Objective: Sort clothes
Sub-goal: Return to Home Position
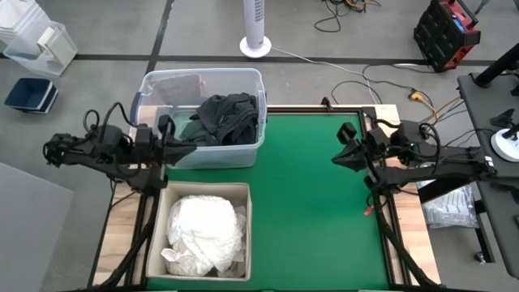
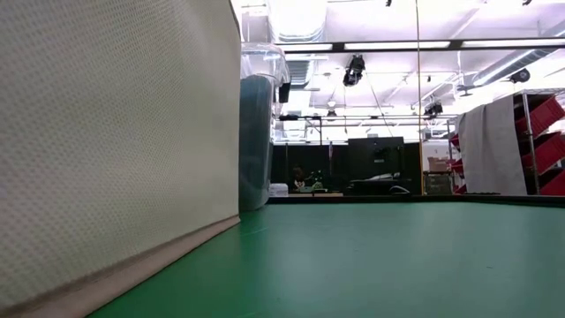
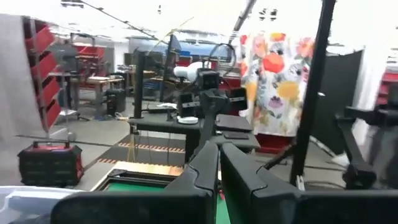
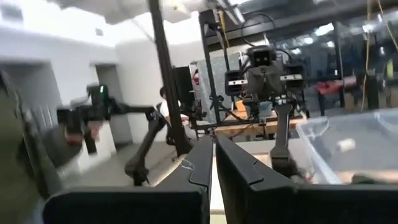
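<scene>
Dark clothes [image 1: 229, 116], black and dark grey with a dark green one [image 1: 191, 130] beside them, lie piled in the clear plastic tub [image 1: 160, 88] at the table's far left. White clothes [image 1: 204, 231] fill the beige fabric bin [image 1: 159, 212] at the near left. My left gripper [image 1: 166, 126] is shut and empty, held above the tub's left side; its fingers show together in the left wrist view [image 3: 216, 158]. My right gripper [image 1: 345, 146] is shut and empty, held above the table's right edge, and shows in its own wrist view [image 4: 213, 152].
The green mat [image 1: 316, 203] lies bare between the bins and the right arm. In the low view the beige bin's wall [image 2: 115, 132] fills the left, with the tub [image 2: 260, 132] behind it. Cables, a fan and a toolbox stand on the floor beyond the table.
</scene>
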